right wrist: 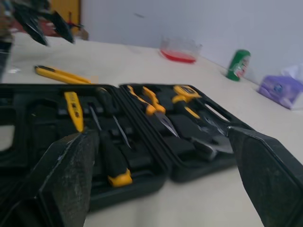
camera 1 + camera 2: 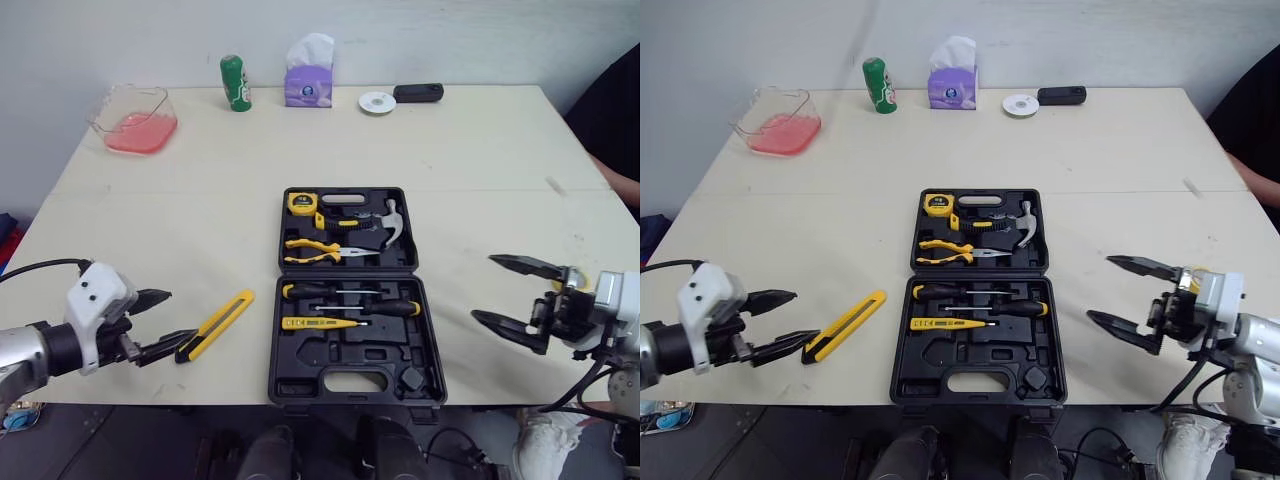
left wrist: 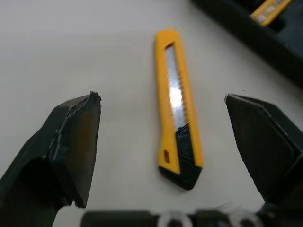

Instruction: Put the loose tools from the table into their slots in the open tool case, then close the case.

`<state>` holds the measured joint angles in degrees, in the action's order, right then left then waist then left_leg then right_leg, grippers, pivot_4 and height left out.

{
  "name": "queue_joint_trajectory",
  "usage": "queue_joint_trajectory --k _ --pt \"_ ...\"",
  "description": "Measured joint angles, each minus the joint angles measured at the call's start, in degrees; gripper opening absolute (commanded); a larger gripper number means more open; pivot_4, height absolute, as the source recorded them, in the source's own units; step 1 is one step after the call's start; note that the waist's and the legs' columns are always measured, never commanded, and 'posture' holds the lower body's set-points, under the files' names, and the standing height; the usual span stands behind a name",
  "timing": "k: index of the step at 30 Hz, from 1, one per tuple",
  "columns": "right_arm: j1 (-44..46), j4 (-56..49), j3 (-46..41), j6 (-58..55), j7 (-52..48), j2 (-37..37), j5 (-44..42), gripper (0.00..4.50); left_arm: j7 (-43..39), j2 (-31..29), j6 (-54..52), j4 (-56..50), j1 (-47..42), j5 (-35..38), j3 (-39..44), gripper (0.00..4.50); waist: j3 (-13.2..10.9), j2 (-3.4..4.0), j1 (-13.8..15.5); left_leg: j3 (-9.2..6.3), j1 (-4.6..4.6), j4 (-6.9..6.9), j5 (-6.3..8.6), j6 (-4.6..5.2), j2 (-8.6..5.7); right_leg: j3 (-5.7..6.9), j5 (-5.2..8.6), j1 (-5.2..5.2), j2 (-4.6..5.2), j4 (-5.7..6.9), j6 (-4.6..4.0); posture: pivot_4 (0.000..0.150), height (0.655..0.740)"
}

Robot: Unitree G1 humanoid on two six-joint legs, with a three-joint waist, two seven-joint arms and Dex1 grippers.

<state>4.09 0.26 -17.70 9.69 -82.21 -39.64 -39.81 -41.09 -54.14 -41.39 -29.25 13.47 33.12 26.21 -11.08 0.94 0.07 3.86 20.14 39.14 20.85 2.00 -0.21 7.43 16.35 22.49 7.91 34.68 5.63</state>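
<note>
A pale table (image 2: 480,160) is seen from above. A black tool case (image 2: 310,365) lies open flat near the middle of its front edge. In the far half of the case a yellow tape measure (image 2: 302,203), a hammer (image 2: 390,220) and yellow-handled pliers (image 2: 320,250) are seated. In the near half two black-and-yellow screwdrivers (image 2: 385,308) and a slim yellow tester (image 2: 318,323) are held, with several moulded slots in front of them left unfilled.

One loose tool, a yellow utility knife (image 2: 216,325), is laid diagonally on the table just left of the case's near half, with its black end toward the robot. The left gripper (image 2: 180,315) is held low over the table at that black end. Its fingers (image 3: 75,142) are spread wide to either side of the knife, and neither is touching it.

The right gripper (image 2: 482,288) is held to the right of the case, apart from it. Its fingers are spread wide and nothing is held between them.

Along the far edge of the table a clear container of pink material (image 2: 135,120), a green can (image 2: 235,83), a purple tissue box (image 2: 309,80), a small white disc (image 2: 377,102) and a black device (image 2: 418,93) are set. A person's dark sleeve (image 2: 615,110) is seen at the right edge.
</note>
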Motion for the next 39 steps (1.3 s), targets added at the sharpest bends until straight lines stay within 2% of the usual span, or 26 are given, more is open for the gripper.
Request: queue_joint_trajectory --k 5,12,20,23,28,30,39 --pt "0.04 -3.73 5.36 -0.02 -3.43 0.15 0.48 4.5 2.48 0.27 -1.38 0.79 -5.93 -4.25 -9.94 4.41 0.0 -0.07 0.54 0.0 0.01 0.02 -0.01 0.02 -0.02 -0.02 -0.02 0.0 -0.04 -0.02 0.03 0.15 0.74" --pt "1.48 -4.71 7.96 0.04 -3.92 1.11 0.69 4.5 5.23 1.33 -5.0 2.34 -11.0 -8.15 -17.9 4.41 0.01 -0.1 0.72 0.02 0.01 0.02 -0.04 -0.02 0.04 -0.04 -0.02 0.01 -0.22 -0.05 0.03 0.15 0.74" --pt "0.85 -4.7 7.88 0.48 -3.77 1.15 0.96 4.5 7.11 2.3 -7.75 0.89 -11.17 -9.02 -18.22 4.41 0.03 -0.1 0.97 0.03 -0.03 0.04 -0.07 -0.05 0.07 -0.1 -0.01 0.0 -0.21 -0.02 0.02 0.15 0.74" --pt "0.46 -4.67 7.36 0.72 -3.73 1.13 1.35 4.5 6.48 1.93 -6.73 0.88 -10.59 -9.8 -18.28 3.65 0.04 -0.1 0.96 0.04 -0.03 0.04 -0.07 -0.05 0.07 -0.1 -0.01 0.0 -0.21 -0.03 0.02 0.15 0.74" --pt "0.44 -4.63 6.08 1.46 -3.59 1.0 1.59 4.5 5.25 1.35 -3.44 0.61 -9.36 -11.66 -19.42 1.45 0.06 -0.06 1.1 0.04 -0.05 0.04 -0.07 -0.05 0.07 -0.11 -0.01 -0.01 -0.19 -0.02 0.02 0.15 0.74" --pt "0.41 -4.62 6.01 1.48 -3.37 0.94 1.69 4.5 5.31 1.33 -2.63 0.45 -8.98 -12.44 -19.5 1.26 0.06 -0.05 1.09 0.04 -0.06 0.04 -0.07 -0.06 0.08 -0.11 -0.01 -0.01 -0.19 -0.02 0.01 0.15 0.74" --pt "-1.23 -3.88 2.22 1.65 -1.96 -0.74 2.68 4.5 3.61 1.56 2.46 1.07 -8.15 -13.29 -16.46 1.26 0.03 -0.11 1.18 0.03 -0.01 0.04 -0.07 -0.06 0.1 -0.08 0.0 0.02 -0.2 -0.03 -0.02 0.15 0.74"
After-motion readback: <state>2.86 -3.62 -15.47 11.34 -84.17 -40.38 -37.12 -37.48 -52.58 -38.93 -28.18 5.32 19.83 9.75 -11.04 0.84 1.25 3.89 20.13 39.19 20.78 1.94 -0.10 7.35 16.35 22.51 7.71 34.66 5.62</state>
